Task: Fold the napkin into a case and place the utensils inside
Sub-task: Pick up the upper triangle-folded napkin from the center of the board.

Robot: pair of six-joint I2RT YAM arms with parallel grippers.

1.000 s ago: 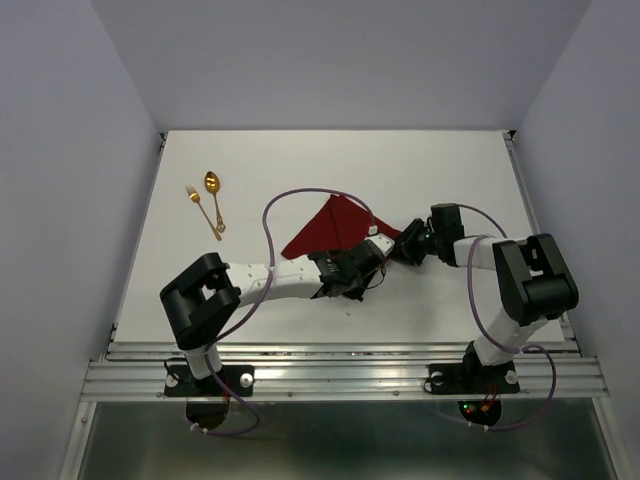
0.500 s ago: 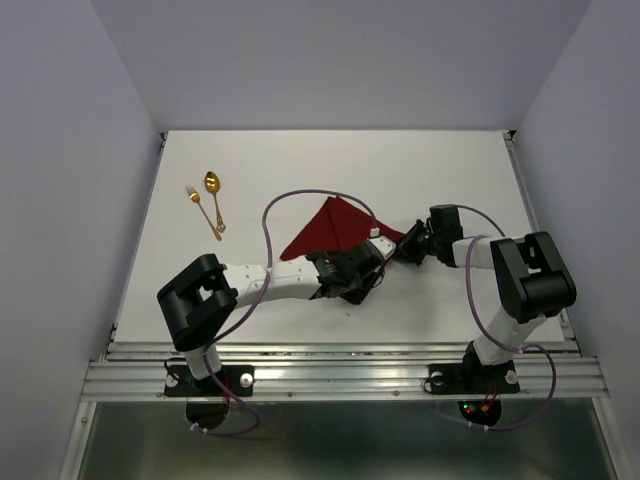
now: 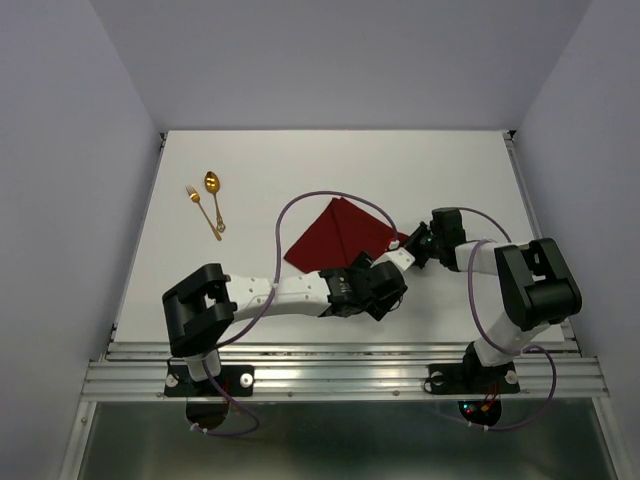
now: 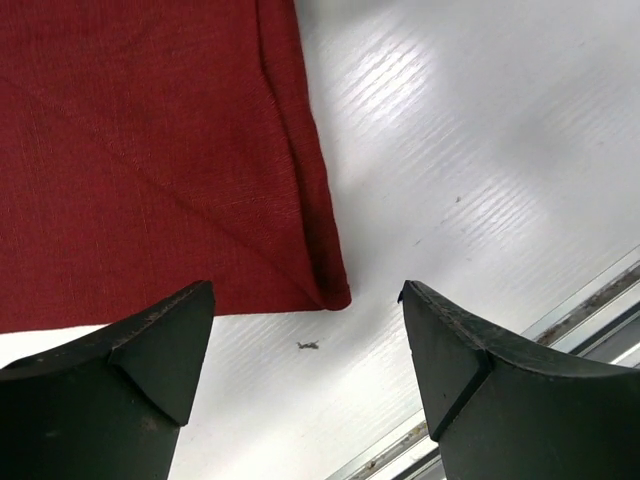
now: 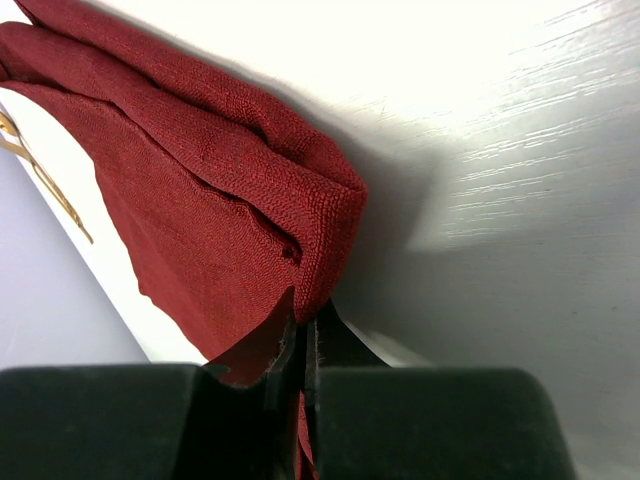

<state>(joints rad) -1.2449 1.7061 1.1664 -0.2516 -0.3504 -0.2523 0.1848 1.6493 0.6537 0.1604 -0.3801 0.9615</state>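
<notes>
Left gripper (image 4: 305, 300): you have it spread wide and empty, hanging just above the near corner of the napkin (image 4: 150, 150). That corner lies flat on the table (image 4: 480, 150) with a doubled edge showing. Judgement: it sits where it should, so it needs no hold.

Right gripper (image 5: 305, 330): clenched on the napkin's right-hand corner, with several layers of cloth bunched in front of the fingers. You probably keep this pinch to anchor the stack, or to carry that corner across for the next fold.

From above, the napkin reads as a folded diamond near mid-table, not yet a narrow case.

Farther off at the left, the spoon (image 3: 216, 203) and fork (image 3: 204, 214) lie side by side, well apart from the cloth. Judgement: parked there so folding stays unobstructed.
</notes>
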